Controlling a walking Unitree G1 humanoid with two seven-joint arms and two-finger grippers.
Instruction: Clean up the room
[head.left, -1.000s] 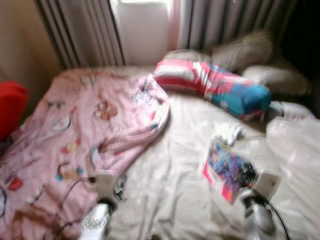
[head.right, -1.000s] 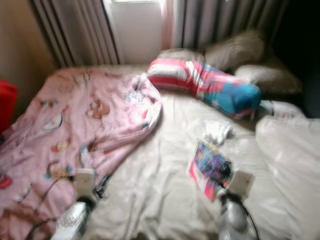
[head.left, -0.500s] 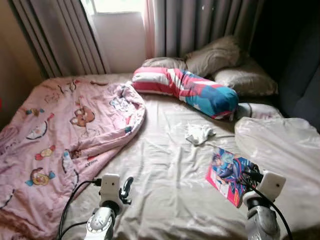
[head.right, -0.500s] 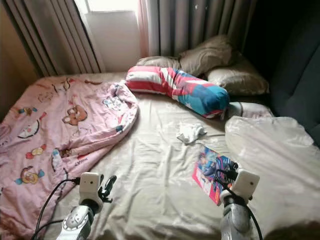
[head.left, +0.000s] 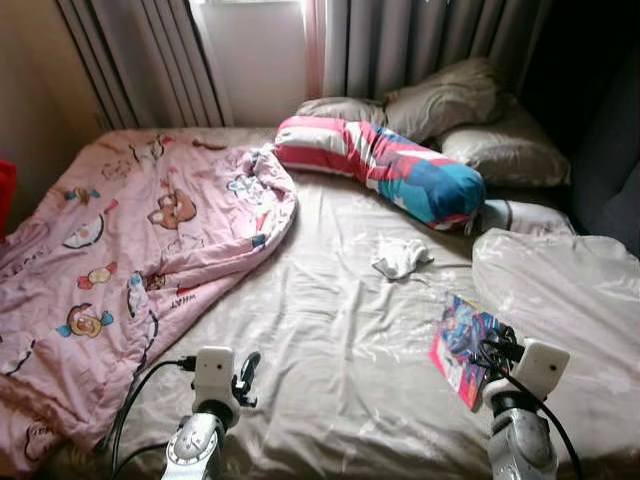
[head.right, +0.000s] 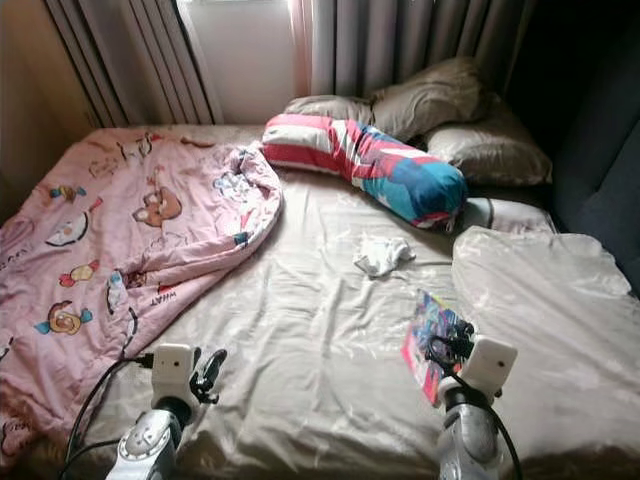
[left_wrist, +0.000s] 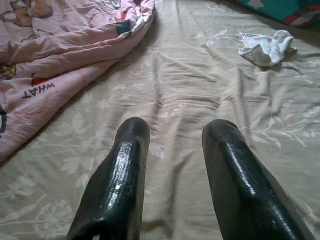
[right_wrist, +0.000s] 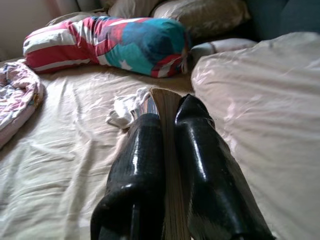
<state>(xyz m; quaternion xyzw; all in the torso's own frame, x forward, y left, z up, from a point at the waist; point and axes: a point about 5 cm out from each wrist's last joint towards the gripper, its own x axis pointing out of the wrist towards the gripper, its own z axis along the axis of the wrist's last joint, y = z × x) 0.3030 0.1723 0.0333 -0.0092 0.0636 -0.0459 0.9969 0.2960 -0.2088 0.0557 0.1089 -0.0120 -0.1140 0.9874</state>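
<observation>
A colourful book (head.left: 462, 345) hangs low over the beige bed sheet (head.left: 340, 330), near the bed's right front. My right gripper (head.left: 497, 350) is shut on it, and the page edges (right_wrist: 167, 145) show between the two black fingers. A crumpled white cloth (head.left: 400, 257) lies on the sheet beyond the book. My left gripper (left_wrist: 172, 132) is open with nothing between its fingers, low over the sheet at the front left, beside the edge of a pink cartoon blanket (head.left: 130, 250).
A striped red, white and blue bolster (head.left: 385, 170) and grey-brown pillows (head.left: 450, 100) lie at the bed's head, below grey curtains (head.left: 420, 40). A bunched white duvet (head.left: 560, 290) covers the right side. Something red (head.left: 4, 195) sits at the left edge.
The camera has moved and the blur has cleared, shifting the whole picture. The right gripper still holds the book, which now looks more edge-on. The left gripper stays open.
</observation>
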